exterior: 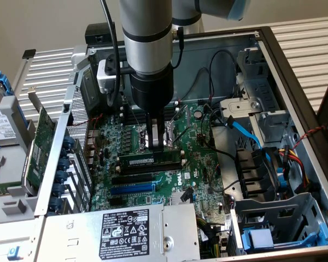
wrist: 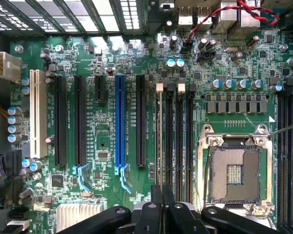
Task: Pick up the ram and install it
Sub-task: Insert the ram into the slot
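Note:
The ram [exterior: 142, 161] is a thin green stick with a white label. It stands on edge in a memory slot on the motherboard [exterior: 202, 174] inside the open computer case. My gripper [exterior: 157, 143] comes straight down onto the stick's upper edge, fingers shut on it near its middle. In the wrist view the ram [wrist: 159, 136] shows edge-on as a thin line in the slot nearest the long black card slots. It runs under my closed gripper [wrist: 162, 192]. Three more black memory slots [wrist: 178, 136] lie beside it.
The open CPU socket [wrist: 233, 174] sits just past the memory slots. A blue card slot [wrist: 119, 122] and black ones lie on the other side. The power supply [exterior: 126, 229] is at the front, cables and a blue data cable [exterior: 243, 131] at the exterior view's right, an expansion card [exterior: 41, 142] at its left.

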You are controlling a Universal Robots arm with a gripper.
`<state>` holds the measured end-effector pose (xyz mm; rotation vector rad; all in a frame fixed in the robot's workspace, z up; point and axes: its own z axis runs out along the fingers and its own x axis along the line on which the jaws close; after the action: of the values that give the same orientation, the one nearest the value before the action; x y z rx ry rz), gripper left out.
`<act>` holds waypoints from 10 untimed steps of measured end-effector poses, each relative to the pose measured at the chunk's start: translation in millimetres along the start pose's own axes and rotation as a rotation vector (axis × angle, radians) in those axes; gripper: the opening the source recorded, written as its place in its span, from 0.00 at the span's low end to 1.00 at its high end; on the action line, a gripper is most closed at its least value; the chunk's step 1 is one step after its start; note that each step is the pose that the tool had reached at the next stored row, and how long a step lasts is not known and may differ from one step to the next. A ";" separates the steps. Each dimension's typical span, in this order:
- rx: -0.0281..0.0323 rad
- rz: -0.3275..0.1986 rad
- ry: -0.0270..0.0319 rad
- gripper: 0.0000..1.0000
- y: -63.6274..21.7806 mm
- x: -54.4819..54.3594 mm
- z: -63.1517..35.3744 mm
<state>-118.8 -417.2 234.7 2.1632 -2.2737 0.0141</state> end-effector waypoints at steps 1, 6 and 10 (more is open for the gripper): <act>0.0001 0.000 -0.0002 0.12 0.1 -0.5 0.1; 0.0000 0.000 0.0001 0.12 0.0 1.4 0.0; 0.0000 0.000 0.0001 0.12 -0.1 1.9 0.1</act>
<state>-118.8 -419.1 234.6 2.1630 -2.2738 0.0142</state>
